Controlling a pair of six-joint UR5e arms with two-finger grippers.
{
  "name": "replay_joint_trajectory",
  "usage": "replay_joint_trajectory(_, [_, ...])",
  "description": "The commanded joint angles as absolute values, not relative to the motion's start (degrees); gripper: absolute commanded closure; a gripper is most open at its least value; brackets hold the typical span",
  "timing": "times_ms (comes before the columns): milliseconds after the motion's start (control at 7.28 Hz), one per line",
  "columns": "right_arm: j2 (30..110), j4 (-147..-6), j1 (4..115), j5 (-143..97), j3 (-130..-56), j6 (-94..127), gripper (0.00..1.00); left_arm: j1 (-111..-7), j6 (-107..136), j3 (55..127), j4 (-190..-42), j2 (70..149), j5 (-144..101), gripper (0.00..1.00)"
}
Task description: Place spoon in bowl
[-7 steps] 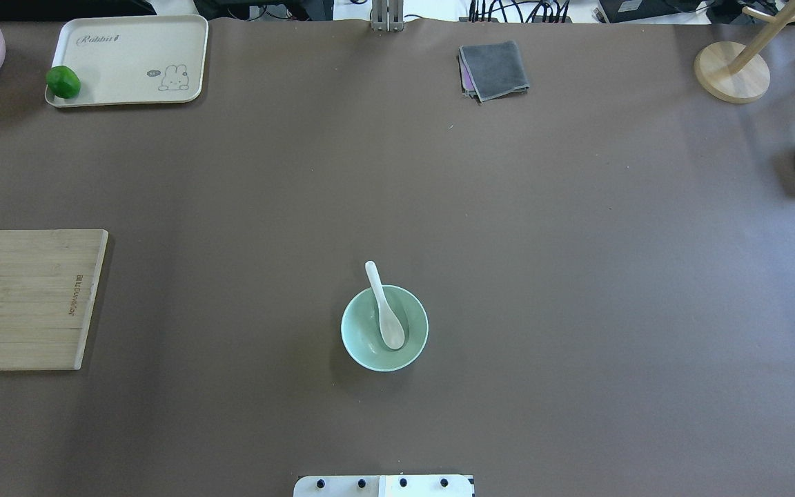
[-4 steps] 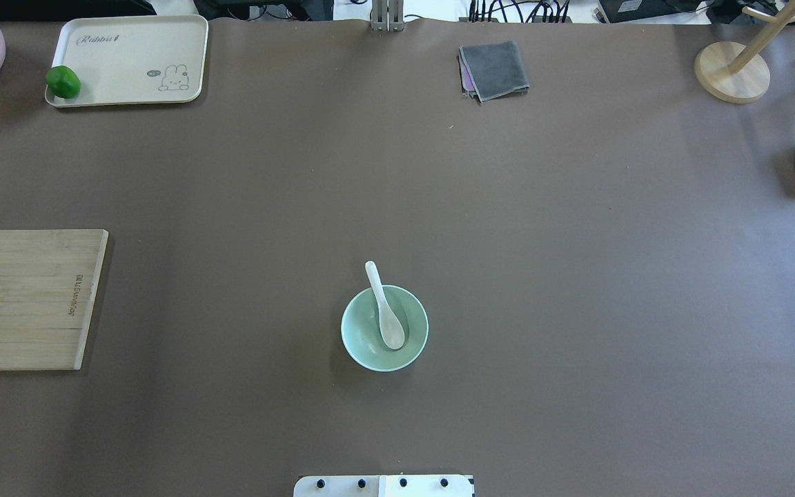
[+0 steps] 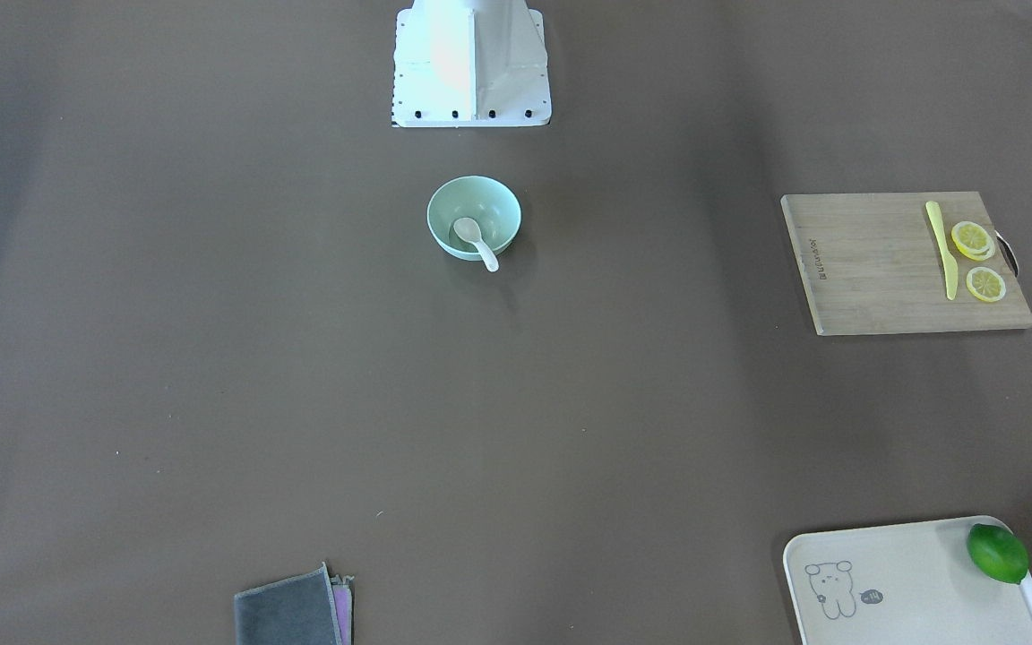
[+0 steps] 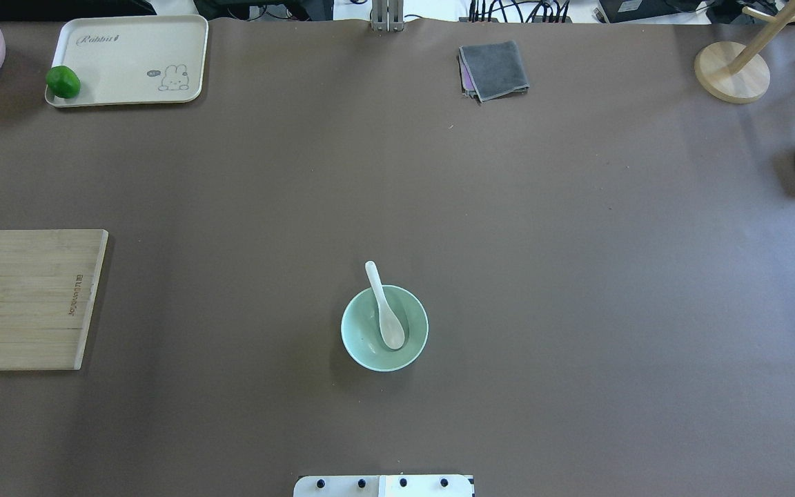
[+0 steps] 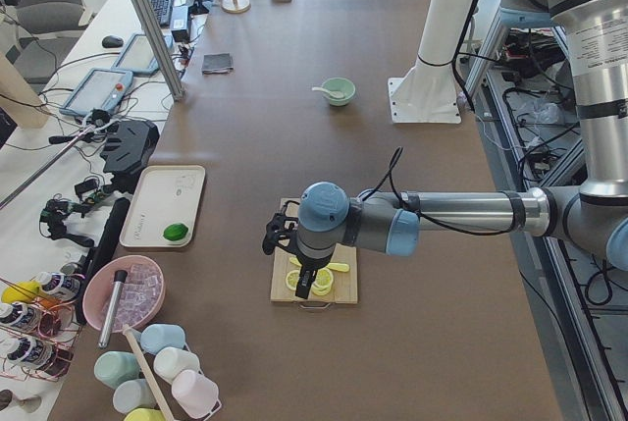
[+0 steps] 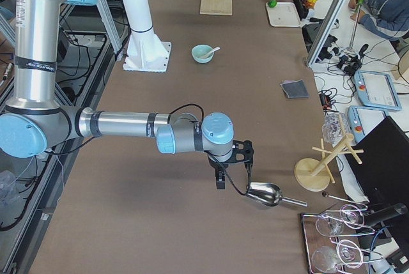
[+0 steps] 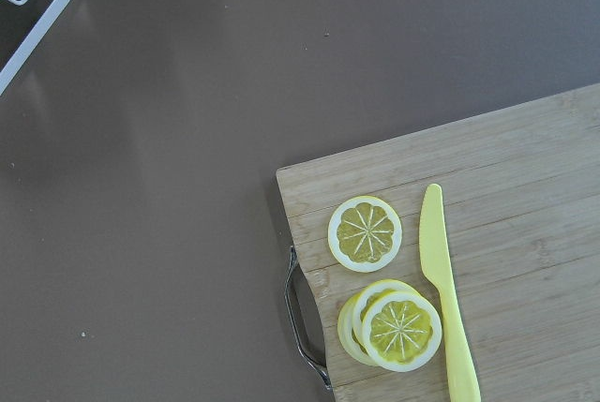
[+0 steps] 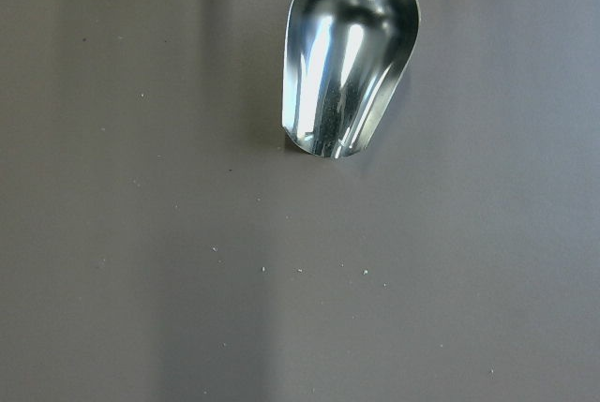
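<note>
Glossy white spoon (image 4: 385, 314) rests with its scoop inside the smooth round mint bowl (image 4: 359, 346), handle over the rim at 11 o'clock. Matte brown surface (image 4: 577, 276) spreads wide around. Farther out, the left end effector (image 5: 313, 286) and the right end effector (image 6: 220, 180) hang at opposite ends; both are fully open.

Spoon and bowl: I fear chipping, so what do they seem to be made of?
The spoon looks like glazed white ceramic: thick, glossy, with bright highlights; melamine is possible. The bowl looks like pale mint glazed ceramic or smooth plastic: even colour, soft sheen. The pictures cannot settle which.
</note>
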State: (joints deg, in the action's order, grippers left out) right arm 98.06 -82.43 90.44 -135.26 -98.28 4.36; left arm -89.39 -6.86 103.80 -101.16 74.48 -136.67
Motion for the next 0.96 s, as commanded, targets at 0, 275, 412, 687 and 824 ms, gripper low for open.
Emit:
replay_joint_trajectory(0, [98.3, -82.4, 90.4, -135.3, -98.3, 4.3, 0.0, -90.1, -6.9, 103.8, -99.4, 74.7, -136.7, 0.02])
replay_joint_trajectory(275, [98.3, -82.4, 90.9, -135.3, -98.2, 4.2, 0.0, -91.3, -6.9, 103.4, -98.1, 74.7, -136.6, 0.02])
replay_joint_trajectory(412, [98.3, -82.5, 91.1, -135.3, -98.2, 4.2, 0.0, -91.9, -6.9, 102.5, -98.1, 74.6, -136.6, 0.02])
replay_joint_trajectory(687, [98.1, -82.5, 91.8, -135.3, -97.9, 3.8, 0.0, -92.6, -6.9, 102.3, -98.1, 74.6, -136.5, 0.02])
replay_joint_trajectory(824, [98.1, -82.6, 91.9, -135.3, -97.8, 3.2, 0.0, -92.6, -6.9, 101.9, -98.1, 74.6, -136.4, 0.02])
